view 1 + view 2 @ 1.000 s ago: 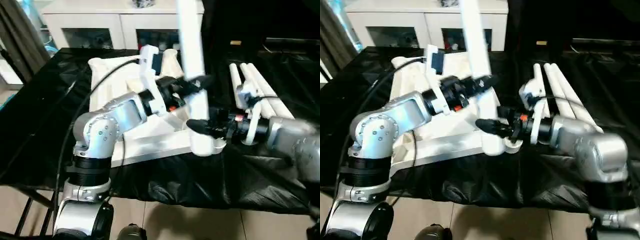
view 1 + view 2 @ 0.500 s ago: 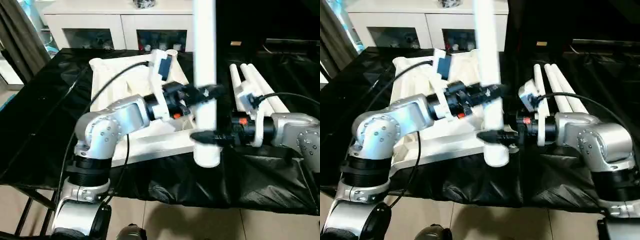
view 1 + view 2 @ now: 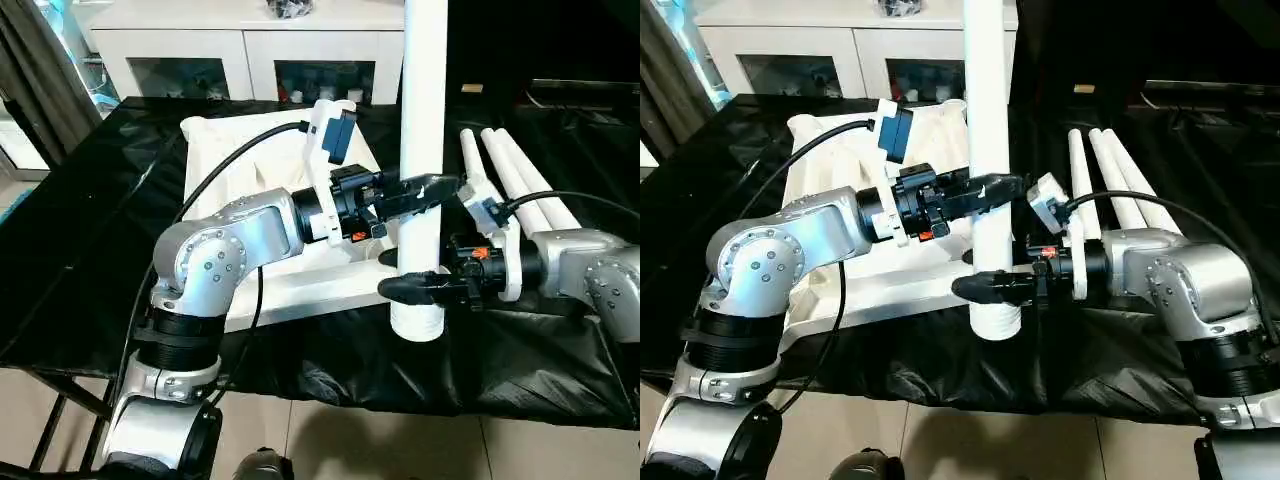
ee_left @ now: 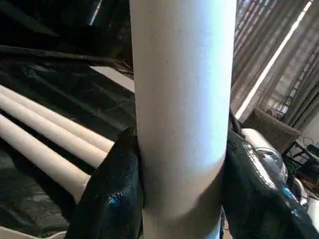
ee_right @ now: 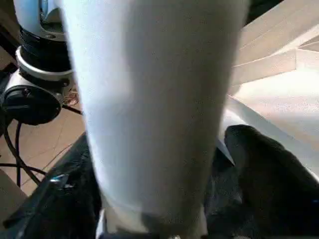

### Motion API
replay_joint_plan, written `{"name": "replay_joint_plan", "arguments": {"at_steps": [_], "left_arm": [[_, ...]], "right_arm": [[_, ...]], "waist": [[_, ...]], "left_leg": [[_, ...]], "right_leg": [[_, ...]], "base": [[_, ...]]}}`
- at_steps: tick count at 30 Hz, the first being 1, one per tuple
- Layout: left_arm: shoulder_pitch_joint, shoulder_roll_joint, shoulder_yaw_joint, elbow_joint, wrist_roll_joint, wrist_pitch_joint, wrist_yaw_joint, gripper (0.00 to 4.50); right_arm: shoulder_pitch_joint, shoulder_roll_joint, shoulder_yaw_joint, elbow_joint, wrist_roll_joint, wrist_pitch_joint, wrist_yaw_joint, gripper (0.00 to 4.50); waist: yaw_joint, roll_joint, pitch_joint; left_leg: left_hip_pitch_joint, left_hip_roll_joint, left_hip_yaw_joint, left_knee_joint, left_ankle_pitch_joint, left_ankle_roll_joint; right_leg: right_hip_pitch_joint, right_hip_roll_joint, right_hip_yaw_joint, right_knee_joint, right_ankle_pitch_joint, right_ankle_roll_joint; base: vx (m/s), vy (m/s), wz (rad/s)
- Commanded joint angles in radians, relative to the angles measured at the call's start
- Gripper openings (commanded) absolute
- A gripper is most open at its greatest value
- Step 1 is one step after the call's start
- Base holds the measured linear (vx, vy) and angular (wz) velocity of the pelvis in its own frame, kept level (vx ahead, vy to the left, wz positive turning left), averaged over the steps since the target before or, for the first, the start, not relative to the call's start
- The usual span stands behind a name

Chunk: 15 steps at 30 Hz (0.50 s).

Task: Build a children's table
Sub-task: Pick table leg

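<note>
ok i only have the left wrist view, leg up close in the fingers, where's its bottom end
observer: the leg stands upright, with its flared bottom end at the near right corner of the tabletop. i can't tell if it's in the socket.
operator: and the right gripper
observer: the right gripper is open around the leg just above the flare, below the left gripper, which is shut on the shaft.
operator: which way up is the tabletop
observer: it lies with its corner sockets facing up, on the black cloth.
</note>
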<state>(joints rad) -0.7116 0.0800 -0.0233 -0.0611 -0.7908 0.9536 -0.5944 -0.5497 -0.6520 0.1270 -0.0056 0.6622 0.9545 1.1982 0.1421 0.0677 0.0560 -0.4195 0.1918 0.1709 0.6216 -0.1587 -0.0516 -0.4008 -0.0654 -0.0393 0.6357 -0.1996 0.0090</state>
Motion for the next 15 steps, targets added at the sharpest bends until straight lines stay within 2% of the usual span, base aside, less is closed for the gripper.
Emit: {"name": "replay_joint_plan", "arguments": {"at_steps": [1,5,7,15], "left_arm": [[-0.021,0.007,-0.011,-0.005,-0.003,0.003,-0.01,1.88],[-0.021,0.01,-0.01,-0.003,-0.002,0.004,-0.014,1.88],[-0.021,0.01,-0.01,-0.003,-0.001,0.005,-0.014,1.88],[-0.018,0.018,-0.021,-0.01,0.013,-0.004,-0.015,1.88]], "right_arm": [[-0.01,-0.011,0.004,0.0,-0.004,-0.006,0.006,3.34],[-0.009,-0.009,0.009,0.003,-0.007,-0.008,0.007,3.13],[-0.008,-0.009,0.011,0.005,-0.008,-0.009,0.007,2.82],[0.001,0.003,0.01,0.002,-0.01,-0.013,0.007,2.17]], "waist": [[-0.001,-0.023,-0.084],[0.0,-0.022,-0.083],[-0.001,-0.022,-0.083],[0.0,-0.022,-0.082]], "left_leg": [[0.03,0.027,-0.009,-0.055,-0.108,0.046],[0.031,0.027,-0.009,-0.054,-0.118,0.044],[0.031,0.027,-0.009,-0.055,-0.122,0.042],[0.031,0.027,-0.01,-0.056,-0.135,0.035]], "right_leg": [[0.05,-0.06,0.03,-0.071,-0.1,-0.23],[0.049,-0.06,0.03,-0.073,-0.116,-0.228],[0.048,-0.06,0.03,-0.074,-0.123,-0.227],[0.046,-0.06,0.03,-0.074,-0.141,-0.221]], "base": [[0.0,0.0,0.0],[0.0,0.0,0.0],[0.0,0.0,0.0],[0.0,0.0,0.0]]}}
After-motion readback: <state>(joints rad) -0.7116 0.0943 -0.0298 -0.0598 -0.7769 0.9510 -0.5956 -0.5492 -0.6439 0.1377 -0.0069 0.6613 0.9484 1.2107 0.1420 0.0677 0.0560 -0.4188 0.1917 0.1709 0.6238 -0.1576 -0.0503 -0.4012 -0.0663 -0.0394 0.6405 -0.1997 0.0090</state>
